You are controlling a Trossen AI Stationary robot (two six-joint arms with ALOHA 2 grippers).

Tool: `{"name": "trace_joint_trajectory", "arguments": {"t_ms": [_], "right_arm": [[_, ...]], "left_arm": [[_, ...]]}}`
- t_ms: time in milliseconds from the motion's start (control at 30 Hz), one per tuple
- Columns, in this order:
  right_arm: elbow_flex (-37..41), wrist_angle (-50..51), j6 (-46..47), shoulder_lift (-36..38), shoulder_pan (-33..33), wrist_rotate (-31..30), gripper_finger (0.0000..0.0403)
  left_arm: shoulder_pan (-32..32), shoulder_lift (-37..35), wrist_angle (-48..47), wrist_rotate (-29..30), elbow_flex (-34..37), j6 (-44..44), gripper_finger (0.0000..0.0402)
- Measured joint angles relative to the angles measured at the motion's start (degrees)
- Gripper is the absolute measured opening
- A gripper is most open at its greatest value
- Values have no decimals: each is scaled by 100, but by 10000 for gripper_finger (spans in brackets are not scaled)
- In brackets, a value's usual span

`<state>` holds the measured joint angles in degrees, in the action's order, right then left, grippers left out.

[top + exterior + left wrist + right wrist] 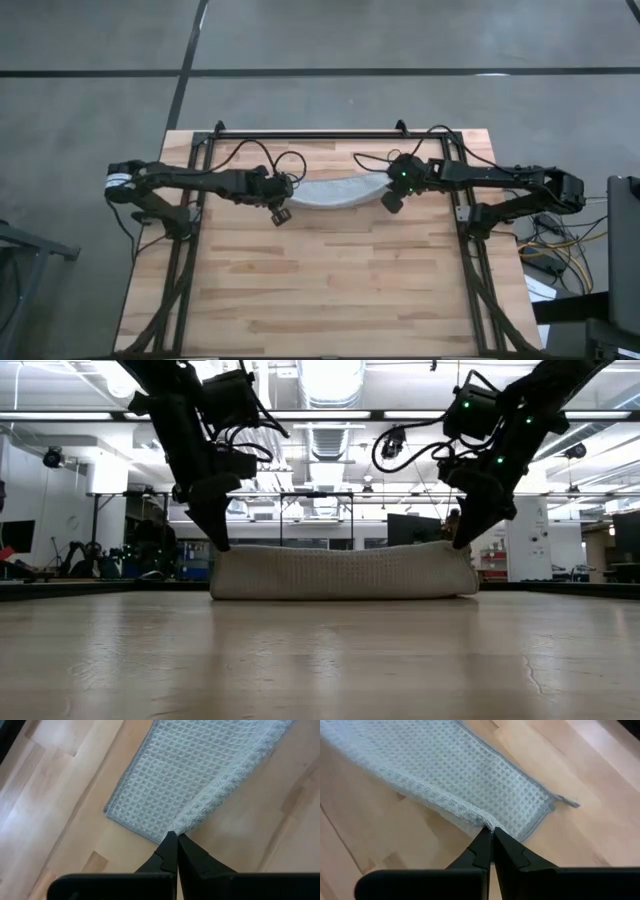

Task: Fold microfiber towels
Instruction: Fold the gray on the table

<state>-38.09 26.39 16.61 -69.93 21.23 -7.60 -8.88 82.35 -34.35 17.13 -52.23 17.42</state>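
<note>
The light grey-blue waffle-weave microfiber towel (335, 192) lies on my light wooden plank bench (330, 290), in the half nearer the black rear frame rail (310, 133), roughly centred between the two side edges. Its long axis runs side to side across the bench, from my left gripper to my right gripper, parallel to the rear rail.

My left gripper (281, 213) is clenched on the towel's left end; in the left wrist view the fingertips (170, 842) meet on the thick doubled edge at a corner. My right gripper (391, 200) is clenched on the towel's right end, fingertips (487, 836) pinching the same thick edge near the corner.

Appearance of the towel:
- From above it shows as a narrow band, slightly bowed, with its middle bulging toward the bench's front.
- In the low view the band (340, 572) stands up from the bench surface as a low wall, sagging a little between the two grip points.
- The weave is a fine square grid with a stitched hem along the edges.
- A small grey loop (568, 801) projects from one corner near my right gripper.
</note>
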Motion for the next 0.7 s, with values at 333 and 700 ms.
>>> {"name": "trace_joint_trajectory", "arguments": {"t_ms": [333,700], "right_arm": [[-308,-12,-212,-997,113,160,8],[-450,-74,-468,-1298,268,138,8]], "left_arm": [[-241,0,5,-147,0,-237,0],[-588,2,5,-324,0,-434,0]]}}
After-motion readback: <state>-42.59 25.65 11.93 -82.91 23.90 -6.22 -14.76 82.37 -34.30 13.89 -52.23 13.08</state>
